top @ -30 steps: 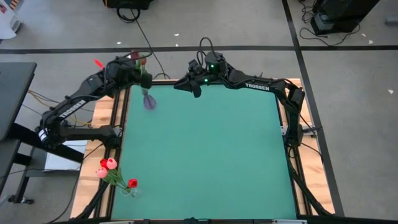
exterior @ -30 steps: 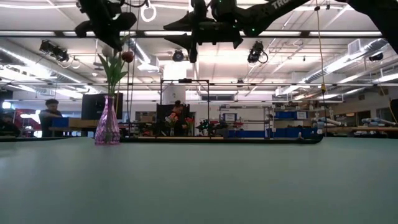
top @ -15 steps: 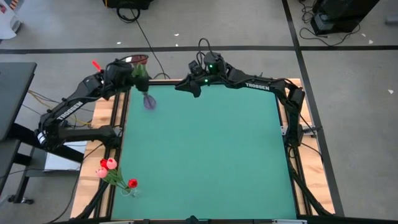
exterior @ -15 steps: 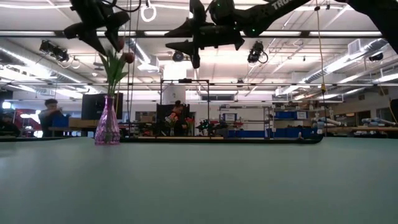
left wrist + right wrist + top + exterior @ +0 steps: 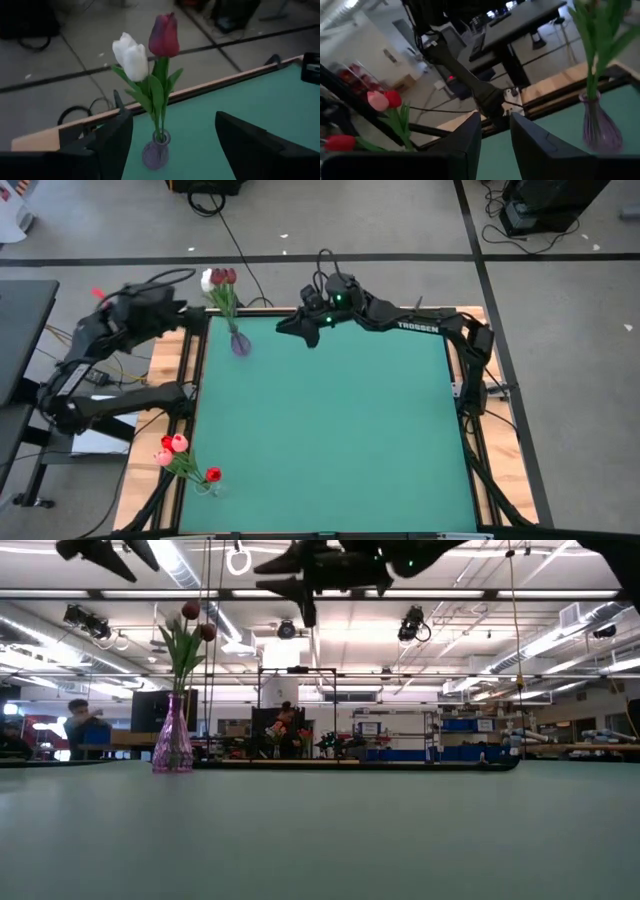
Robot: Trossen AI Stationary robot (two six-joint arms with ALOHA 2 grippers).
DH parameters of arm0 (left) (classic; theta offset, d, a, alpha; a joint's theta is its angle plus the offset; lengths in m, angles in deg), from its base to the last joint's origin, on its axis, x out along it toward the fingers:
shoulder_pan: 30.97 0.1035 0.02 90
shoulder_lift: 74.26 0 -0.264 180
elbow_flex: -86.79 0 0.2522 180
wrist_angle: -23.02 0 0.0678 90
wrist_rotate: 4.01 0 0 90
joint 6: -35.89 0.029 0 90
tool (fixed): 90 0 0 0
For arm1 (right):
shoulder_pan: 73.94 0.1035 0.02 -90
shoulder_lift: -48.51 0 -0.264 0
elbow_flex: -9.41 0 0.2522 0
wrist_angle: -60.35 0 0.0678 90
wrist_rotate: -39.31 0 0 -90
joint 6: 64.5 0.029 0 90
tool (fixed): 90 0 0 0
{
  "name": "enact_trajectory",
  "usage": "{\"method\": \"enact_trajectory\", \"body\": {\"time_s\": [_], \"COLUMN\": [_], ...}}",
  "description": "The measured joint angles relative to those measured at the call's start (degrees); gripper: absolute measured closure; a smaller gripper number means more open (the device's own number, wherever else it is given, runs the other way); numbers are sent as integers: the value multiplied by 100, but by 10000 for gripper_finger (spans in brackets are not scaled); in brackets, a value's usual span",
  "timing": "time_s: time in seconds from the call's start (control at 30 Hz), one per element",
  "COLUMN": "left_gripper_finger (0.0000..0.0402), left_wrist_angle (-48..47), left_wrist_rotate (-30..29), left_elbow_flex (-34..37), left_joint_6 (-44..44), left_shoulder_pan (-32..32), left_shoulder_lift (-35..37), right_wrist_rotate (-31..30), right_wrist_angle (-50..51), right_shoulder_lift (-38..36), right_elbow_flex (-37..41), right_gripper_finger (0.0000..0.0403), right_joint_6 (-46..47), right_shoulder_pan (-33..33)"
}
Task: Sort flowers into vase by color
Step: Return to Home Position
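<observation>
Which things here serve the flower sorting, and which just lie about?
Job: violet vase with white tulip and dark red tulips; red and pink tulips, near left corner; left gripper, beside the table; right gripper, over its far edge.
Not: floor cables; black desk; person behind.

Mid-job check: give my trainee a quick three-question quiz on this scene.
1. True or false: the left gripper is holding a flower.
2. Which heads stand in the violet vase? A) white and dark red B) pink and red C) white only
3. Which gripper hangs over the table's edge, right of that vase in the high view?
Key: 1 false: it is open and empty, beyond the table's left edge. 2 A: white flower, dark red flower. 3 the right gripper.
</observation>
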State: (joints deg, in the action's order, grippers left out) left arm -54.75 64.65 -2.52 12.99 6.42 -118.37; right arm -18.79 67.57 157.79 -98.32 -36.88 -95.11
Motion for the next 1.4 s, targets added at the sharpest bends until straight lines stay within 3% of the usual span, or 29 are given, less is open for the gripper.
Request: {"method": "enact_trajectory", "body": {"time_s": [0.13,0.3,0.47,0.57,0.73,0.93,1.13,1.27,1.4], "left_gripper_finger": [114,133,199,246,318,393,396,396,397], "left_wrist_angle": [3,1014,2305,3279,5214,5564,5855,6433,6961], "left_wrist_rotate": [335,1463,2771,3175,3263,3262,3255,2993,2803], "left_elbow_flex": [35,403,976,1502,2369,2809,3202,4017,4783], "left_joint_6": [230,477,823,890,932,1207,1181,1030,1272], "left_shoulder_pan": [-262,-645,-1096,-1476,-2100,-2484,-2732,-2987,-3079], "left_shoulder_lift": [497,940,925,834,856,869,1324,1683,1968], "right_wrist_rotate": [-801,-1939,-2754,-3251,-3695,-3996,-3943,-3609,-3750], "right_wrist_angle": [161,144,129,293,890,806,-144,-669,-1148], "right_shoulder_lift": [-182,-354,-449,-619,-1057,-2122,-3688,-4770,-5836], "right_elbow_flex": [0,0,0,0,54,985,2752,3970,5103], "right_gripper_finger": [308,335,391,391,397,399,400,401,397], "right_joint_6": [-564,-988,-982,-997,-1270,-1373,-1372,-1697,-2258], "right_shoulder_pan": [546,1341,1945,2254,2616,2873,3024,3074,3159]}}
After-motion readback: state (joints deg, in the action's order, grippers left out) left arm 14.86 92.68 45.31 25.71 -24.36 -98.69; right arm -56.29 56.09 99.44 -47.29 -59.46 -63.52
